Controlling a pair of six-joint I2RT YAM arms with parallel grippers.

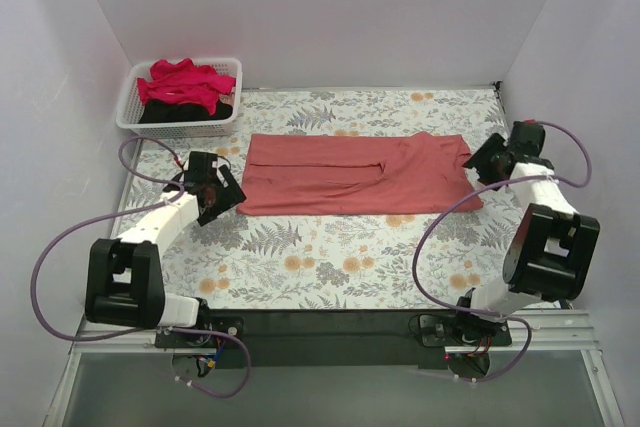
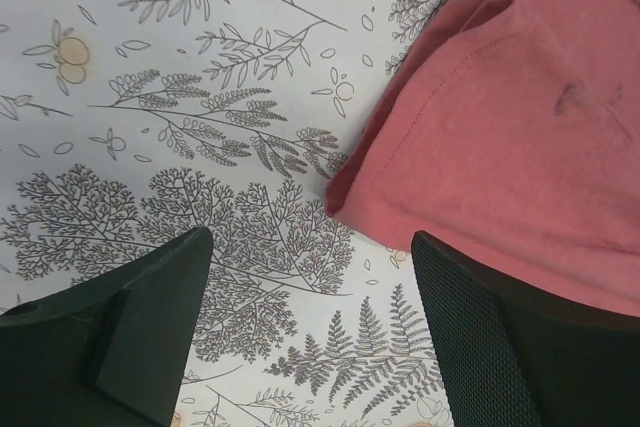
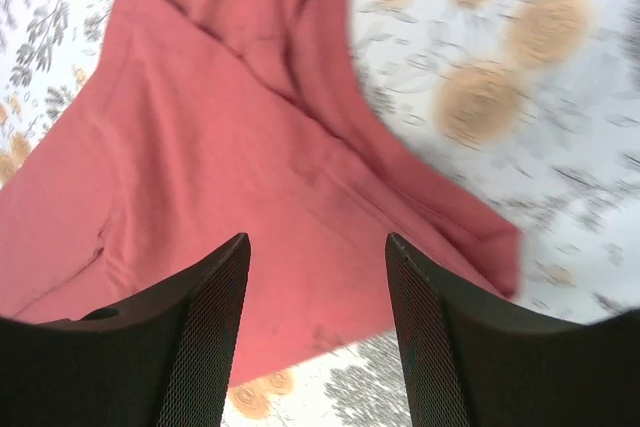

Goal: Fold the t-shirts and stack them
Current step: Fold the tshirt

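From above: the white slatted basket (image 1: 128, 109) sits in the far left corner of the table (image 1: 330, 267). Inside it, the crimson-pink tee (image 1: 185, 82) is bunched on top and the black tee (image 1: 190, 113) shows underneath, along the near wall. Out on the floral cloth, the coral-red tee (image 1: 355, 175) lies flat as a long band across the middle, folded lengthwise, with some wrinkles towards its right end. The left gripper (image 1: 222, 192) is at the band's left end and the right gripper (image 1: 478, 162) at its right end.

Over to the left wrist. The claw is wide, both dark fingers (image 2: 140, 327) are well apart, and there's only patterned cloth between them. The tee's hemmed corner comes in from the upper right and runs behind the right-hand finger.

Now the right wrist, and the picture is a bit blurred. The claw is spread here too, with nothing pinched between the fingers (image 3: 200, 327). The coral-red cloth lies slack below them, a folded edge and a sleeve trailing off towards the table's orange flowers.
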